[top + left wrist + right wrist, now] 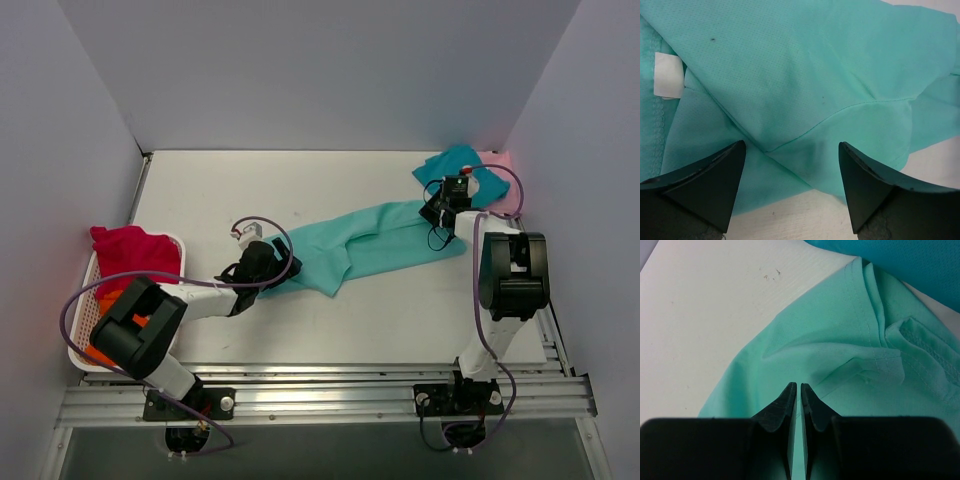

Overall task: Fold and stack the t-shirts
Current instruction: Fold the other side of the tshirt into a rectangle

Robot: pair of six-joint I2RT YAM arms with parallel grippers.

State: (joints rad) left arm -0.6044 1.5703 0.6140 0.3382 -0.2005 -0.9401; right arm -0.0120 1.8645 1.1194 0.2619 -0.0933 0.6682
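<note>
The light mint-green t-shirt [370, 240] lies stretched in a long band across the table, between my two grippers. My left gripper [270, 265] is open over its left end; in the left wrist view the fingers straddle the shirt's edge [805, 75], gripper [792, 150], near a white label [668, 75]. My right gripper [440, 215] is shut on the shirt's right end near a sleeve [805, 345], gripper [798, 386]. The darker teal t-shirt [462, 170] lies at the back right, over the pale pink one [505, 185]. The magenta-red t-shirt [132, 252] and the orange one [102, 353] sit in the basket.
A white mesh basket [72, 350] stands at the left edge, partly under my left arm. Grey walls close in the table on three sides. A metal rail runs along the near edge. The teal shirt's edge shows in the right wrist view [910, 260].
</note>
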